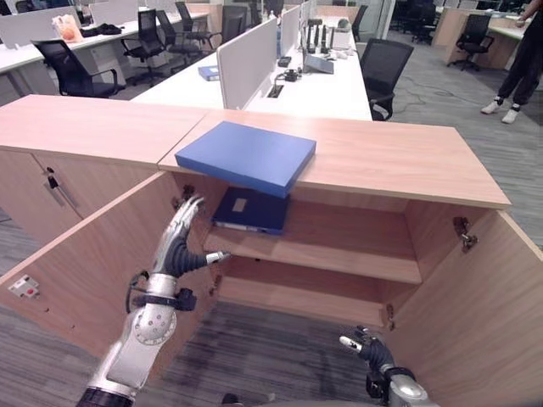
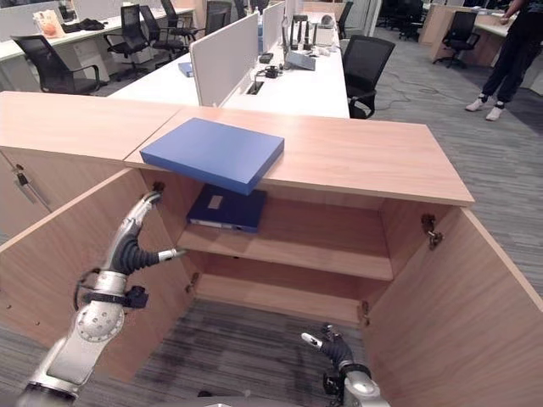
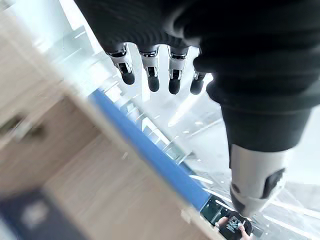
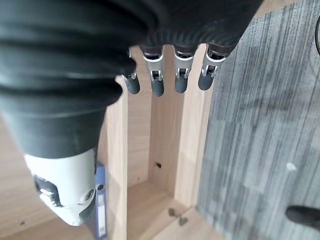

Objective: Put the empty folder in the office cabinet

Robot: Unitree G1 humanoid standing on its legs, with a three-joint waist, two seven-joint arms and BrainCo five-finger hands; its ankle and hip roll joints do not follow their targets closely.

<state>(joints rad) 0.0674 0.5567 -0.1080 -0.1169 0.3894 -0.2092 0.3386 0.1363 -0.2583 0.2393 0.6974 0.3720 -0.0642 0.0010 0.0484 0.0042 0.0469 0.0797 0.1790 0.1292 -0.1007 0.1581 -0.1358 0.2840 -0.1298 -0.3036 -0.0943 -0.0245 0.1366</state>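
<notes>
A bright blue folder (image 1: 246,155) lies flat on top of the wooden cabinet (image 1: 399,157), its near corner jutting over the front edge. Just below it, a darker blue folder (image 1: 250,210) rests on the upper shelf (image 1: 339,246) inside. My left hand (image 1: 182,246) is raised in front of the cabinet's left side, below the bright folder, fingers straight and holding nothing. In the left wrist view its fingers (image 3: 150,75) point toward the folder's blue edge (image 3: 150,155). My right hand (image 1: 369,348) hangs low near the floor, open and holding nothing, before the lower compartment.
Both cabinet doors stand wide open, the left door (image 1: 93,271) beside my left arm and the right door (image 1: 484,314) at the right. A closed cabinet (image 1: 34,186) adjoins on the left. Desks with dividers (image 1: 254,59) and chairs (image 1: 382,72) stand behind. A person (image 1: 522,59) stands at far right.
</notes>
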